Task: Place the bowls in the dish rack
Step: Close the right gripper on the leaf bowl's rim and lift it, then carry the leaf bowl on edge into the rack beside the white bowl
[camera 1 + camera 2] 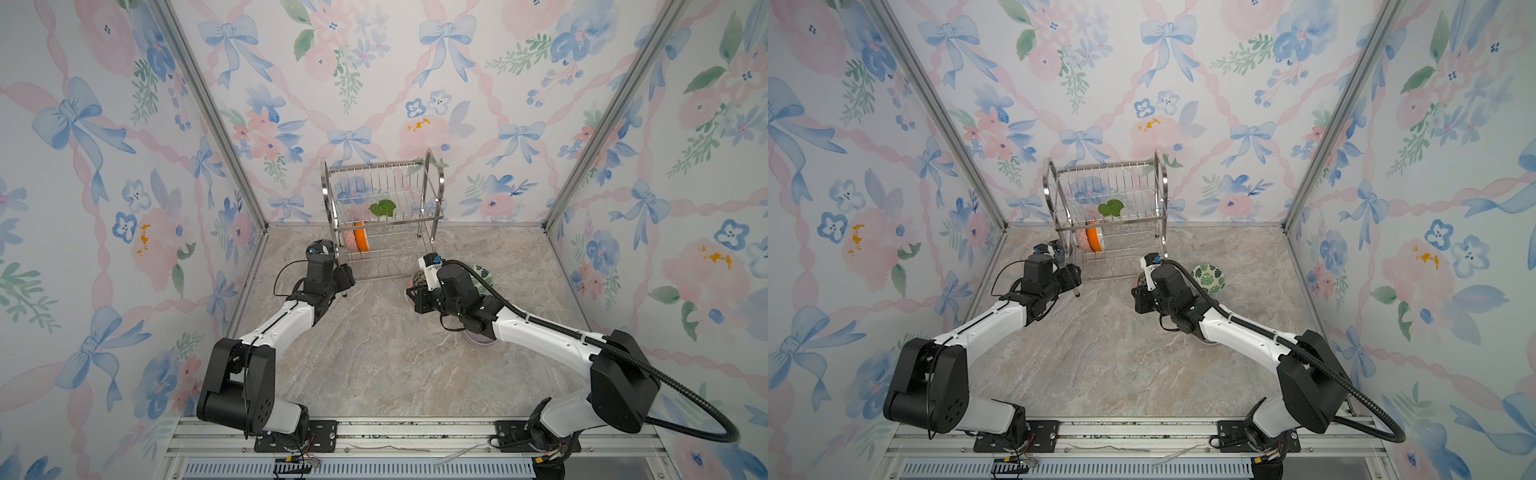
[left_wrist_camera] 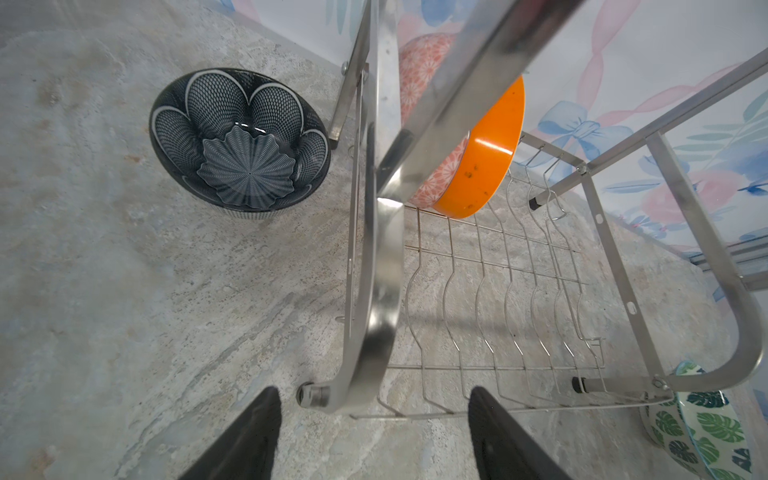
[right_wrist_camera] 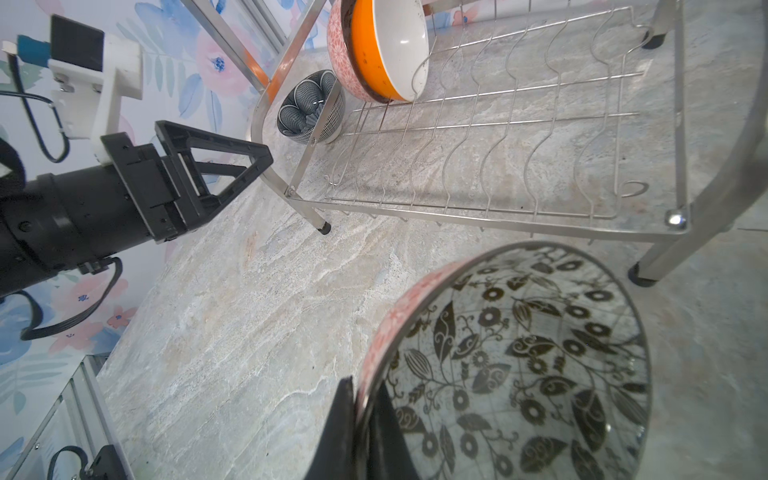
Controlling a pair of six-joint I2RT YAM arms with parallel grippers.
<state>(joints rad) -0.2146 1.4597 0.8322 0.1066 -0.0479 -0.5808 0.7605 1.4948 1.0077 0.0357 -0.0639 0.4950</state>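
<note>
The steel dish rack (image 1: pixel 432 195) (image 1: pixel 1054 195) stands at the back wall. In its lower tier a white bowl with an orange outside (image 2: pixel 482 166) (image 3: pixel 390 45) stands on edge against a pink-outside bowl (image 2: pixel 419 70). A dark blue flower-patterned bowl (image 2: pixel 239 141) (image 3: pixel 309 108) sits on the table left of the rack. My left gripper (image 2: pixel 374 395) (image 1: pixel 347 282) is open at the rack's front left foot, holding nothing. My right gripper (image 3: pixel 365 390) is shut on the rim of a black-and-white floral bowl (image 3: pixel 519 365) (image 1: pixel 415 282), tilted before the rack's right end.
A green-leaf-patterned bowl (image 1: pixel 1208 278) (image 2: pixel 702 432) sits on the table right of the rack. A lavender bowl (image 1: pixel 480 338) lies mostly hidden under my right arm. A green leaf-shaped piece (image 1: pixel 382 208) hangs on the rack. Patterned walls enclose the marble table (image 1: pixel 374 353).
</note>
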